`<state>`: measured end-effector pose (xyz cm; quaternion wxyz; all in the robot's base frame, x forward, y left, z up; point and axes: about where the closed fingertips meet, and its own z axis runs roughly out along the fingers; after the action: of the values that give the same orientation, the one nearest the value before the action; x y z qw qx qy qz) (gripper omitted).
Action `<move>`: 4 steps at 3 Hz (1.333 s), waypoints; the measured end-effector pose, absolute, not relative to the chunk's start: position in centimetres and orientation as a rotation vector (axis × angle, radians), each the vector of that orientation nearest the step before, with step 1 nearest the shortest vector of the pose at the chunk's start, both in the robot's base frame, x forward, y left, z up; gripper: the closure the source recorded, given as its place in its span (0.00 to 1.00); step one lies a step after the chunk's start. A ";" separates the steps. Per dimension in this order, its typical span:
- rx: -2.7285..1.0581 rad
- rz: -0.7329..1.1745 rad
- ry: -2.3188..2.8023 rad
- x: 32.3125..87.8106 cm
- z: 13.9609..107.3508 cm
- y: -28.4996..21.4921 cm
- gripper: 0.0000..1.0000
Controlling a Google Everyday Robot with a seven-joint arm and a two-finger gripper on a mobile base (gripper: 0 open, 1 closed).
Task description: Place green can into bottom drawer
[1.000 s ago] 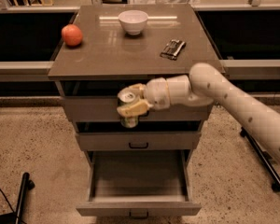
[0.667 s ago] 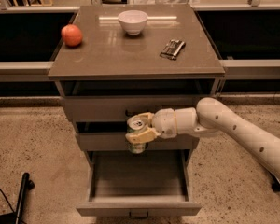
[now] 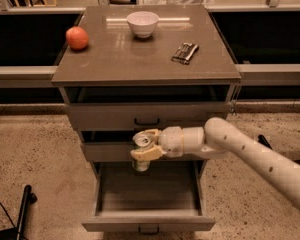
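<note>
My gripper [image 3: 144, 148] is shut on the green can [image 3: 141, 154], whose silver top shows between the pale fingers [image 3: 147, 153] and whose green body hangs below them. It holds the can upright in front of the middle drawer front, just above the back left of the bottom drawer [image 3: 148, 220]. That drawer is pulled out and its inside is bare. My white arm [image 3: 250, 154] comes in from the right.
On the cabinet top [image 3: 145, 59] sit an orange-red fruit [image 3: 77, 37] at the left, a white bowl [image 3: 142, 23] at the back and a dark snack packet [image 3: 184, 52] at the right. A black pole base [image 3: 23, 209] lies on the floor at lower left.
My gripper with the can has moved down and to the right, from in front of the top drawer to just above the open bottom drawer.
</note>
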<state>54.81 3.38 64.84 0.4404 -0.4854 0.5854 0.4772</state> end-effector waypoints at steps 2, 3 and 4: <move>-1.163 1.096 1.534 51.4 44.9 6.6 1.00; -1.159 1.105 1.536 51.2 44.7 6.8 1.00; -1.173 1.091 1.555 51.0 44.4 7.4 1.00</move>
<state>51.04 7.38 44.37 0.4392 -0.4720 0.6258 0.4389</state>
